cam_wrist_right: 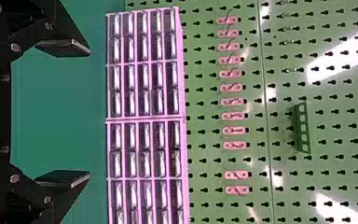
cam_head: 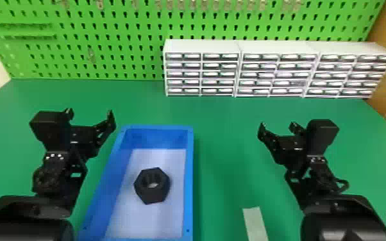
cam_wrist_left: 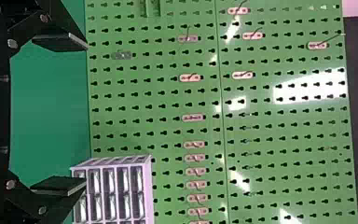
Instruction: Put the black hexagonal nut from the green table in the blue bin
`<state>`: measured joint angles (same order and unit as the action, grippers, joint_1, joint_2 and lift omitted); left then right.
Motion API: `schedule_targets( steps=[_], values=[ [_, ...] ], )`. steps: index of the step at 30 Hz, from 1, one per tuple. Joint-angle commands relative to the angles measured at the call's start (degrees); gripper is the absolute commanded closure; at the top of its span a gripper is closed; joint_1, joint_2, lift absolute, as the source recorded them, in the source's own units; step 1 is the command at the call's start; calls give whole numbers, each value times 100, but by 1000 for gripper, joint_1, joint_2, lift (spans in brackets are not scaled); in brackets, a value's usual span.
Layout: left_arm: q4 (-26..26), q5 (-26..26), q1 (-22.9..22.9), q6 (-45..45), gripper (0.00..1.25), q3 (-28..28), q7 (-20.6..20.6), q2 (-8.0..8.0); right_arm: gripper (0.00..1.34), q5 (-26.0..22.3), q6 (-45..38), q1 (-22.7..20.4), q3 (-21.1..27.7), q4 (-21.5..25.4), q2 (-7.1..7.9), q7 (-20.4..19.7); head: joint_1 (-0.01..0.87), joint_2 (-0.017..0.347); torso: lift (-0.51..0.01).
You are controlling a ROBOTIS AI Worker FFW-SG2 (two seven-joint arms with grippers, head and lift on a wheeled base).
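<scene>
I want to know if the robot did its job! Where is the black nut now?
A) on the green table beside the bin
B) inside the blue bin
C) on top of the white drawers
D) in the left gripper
B, because the black nut sits on the pale floor of the blue bin, inside its walls.

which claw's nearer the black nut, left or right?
Left. The left claw is off to the left of the black nut; the right claw is farther away, past the right rim of the blue bin.
</scene>
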<state>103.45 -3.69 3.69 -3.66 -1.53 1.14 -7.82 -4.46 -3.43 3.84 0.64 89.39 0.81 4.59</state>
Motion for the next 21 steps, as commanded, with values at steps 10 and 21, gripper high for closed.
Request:
schedule_targets(
  steps=[10, 21],
  values=[
    [0, 0, 9, -12, 248, -6, 0, 0, 346, -2, 0, -15, 7, 0, -2, 7, 686, 52, -97],
    [0, 0, 0, -12, 248, -6, 0, 0, 346, -2, 0, -6, -11, 0, -2, 7, 686, 52, -97]
  ],
)
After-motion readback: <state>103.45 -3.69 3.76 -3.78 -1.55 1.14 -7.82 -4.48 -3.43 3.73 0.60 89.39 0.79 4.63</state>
